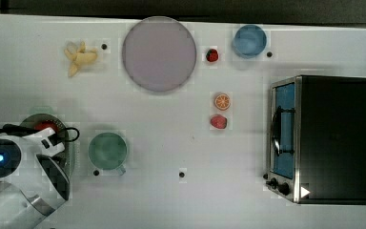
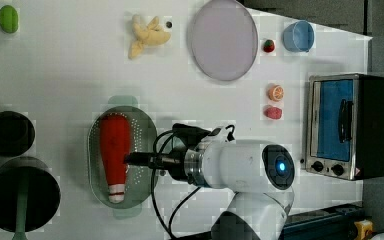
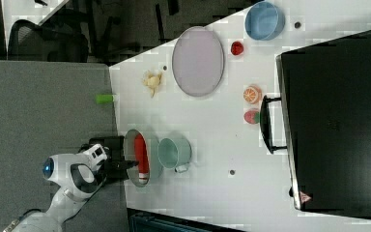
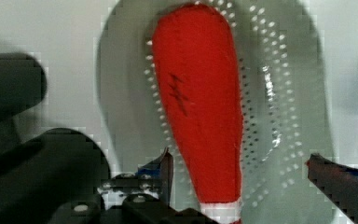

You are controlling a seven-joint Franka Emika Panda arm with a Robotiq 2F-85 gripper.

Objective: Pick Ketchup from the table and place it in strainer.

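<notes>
The Ketchup [image 2: 114, 150], a red tapering bottle with a white cap end, lies lengthwise inside the pale green oval strainer [image 2: 147, 130]. It appears the same way in the right view, Ketchup [image 3: 141, 154] in strainer [image 3: 129, 145]. My gripper [image 2: 130, 159] hangs over the bottle's narrow half. In the wrist view the gripper [image 4: 240, 161] is open: one fingertip [image 4: 165, 165] stands to one side of the Ketchup [image 4: 200, 93], the other well clear on the far side, and neither touches it. In the top view the arm covers most of the strainer [image 1: 28, 121].
A green cup [image 1: 107, 150] stands right beside the strainer. Farther off are a greyish-purple plate [image 1: 159, 53], a banana [image 1: 80, 57], a blue bowl [image 1: 249, 40], small red fruits [image 1: 218, 122], an orange slice [image 1: 222, 101] and a toaster oven [image 1: 321, 138]. Black pots [image 2: 9, 132] sit near the strainer.
</notes>
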